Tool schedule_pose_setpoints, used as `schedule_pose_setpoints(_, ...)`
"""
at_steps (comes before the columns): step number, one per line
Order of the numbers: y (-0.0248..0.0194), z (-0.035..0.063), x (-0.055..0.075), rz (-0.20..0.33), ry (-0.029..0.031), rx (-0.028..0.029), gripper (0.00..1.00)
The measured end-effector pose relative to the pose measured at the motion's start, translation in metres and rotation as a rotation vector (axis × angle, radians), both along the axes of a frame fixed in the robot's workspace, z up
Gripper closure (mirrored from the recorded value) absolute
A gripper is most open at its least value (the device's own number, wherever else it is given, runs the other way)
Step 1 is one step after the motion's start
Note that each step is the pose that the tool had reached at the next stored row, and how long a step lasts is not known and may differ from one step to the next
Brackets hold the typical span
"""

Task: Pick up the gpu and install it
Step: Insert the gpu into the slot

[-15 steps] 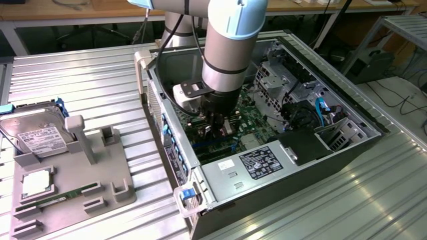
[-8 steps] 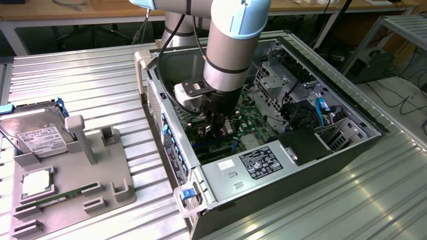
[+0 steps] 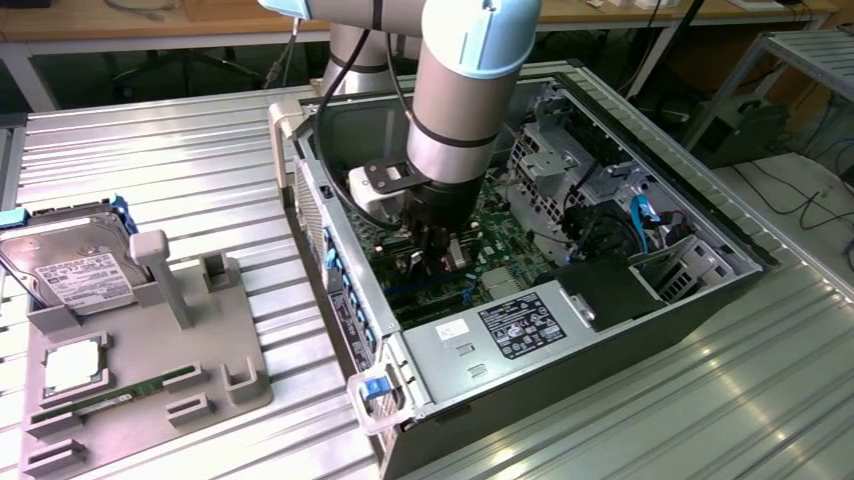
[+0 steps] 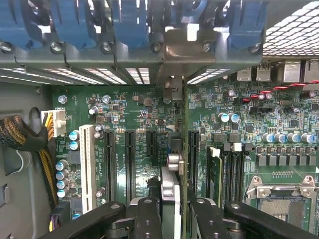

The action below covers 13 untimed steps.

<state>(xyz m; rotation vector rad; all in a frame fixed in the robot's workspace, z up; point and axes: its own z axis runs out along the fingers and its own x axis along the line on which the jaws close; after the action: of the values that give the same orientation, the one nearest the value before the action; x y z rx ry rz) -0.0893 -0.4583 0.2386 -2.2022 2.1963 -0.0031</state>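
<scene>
**Green board, card held on edge above its slot**

Green circuit board filled the floor of the open computer case [image 3: 627, 330], which lay on its side on the ribbed metal counter [image 3: 174, 170]. The arm reached down into the case from above, and its end effector [image 3: 438, 250] hung low over the motherboard [image 4: 139, 114], near the middle of the case.

In the wrist view the end effector [image 4: 175, 209] had its two black fingers [image 4: 147, 219] drawn in narrow on the gpu [image 4: 180, 149], gripping it from both sides. The card stood on edge, seen as a thin dark line running away from the camera toward the rear wall of the case, with its silver metal end bracket [image 4: 174, 55] up against the row of blue slot clips [image 4: 124, 20]. It sat in line with the long black expansion slots [image 4: 130, 159] on the motherboard, between them and the memory slots [image 4: 234, 169] beside the bare processor socket [image 4: 284, 199]. Whether its lower edge was already seated in a slot could not be told.

Toward the exterior view's left, well apart from the case, a grey parts holder [image 3: 134, 370] rested on the counter. It carried a silver labelled hard drive [image 3: 74, 270] standing tilted in its rack, a square silver chip [image 3: 74, 365], and a narrow green memory stick [image 3: 114, 395] standing on its long edge.
</scene>
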Motion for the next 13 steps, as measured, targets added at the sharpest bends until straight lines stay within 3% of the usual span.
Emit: schedule_pose_setpoints(13, 0.0000, -0.0037, -0.0001, 0.000, 0.0012, 0.0001, 0.72)
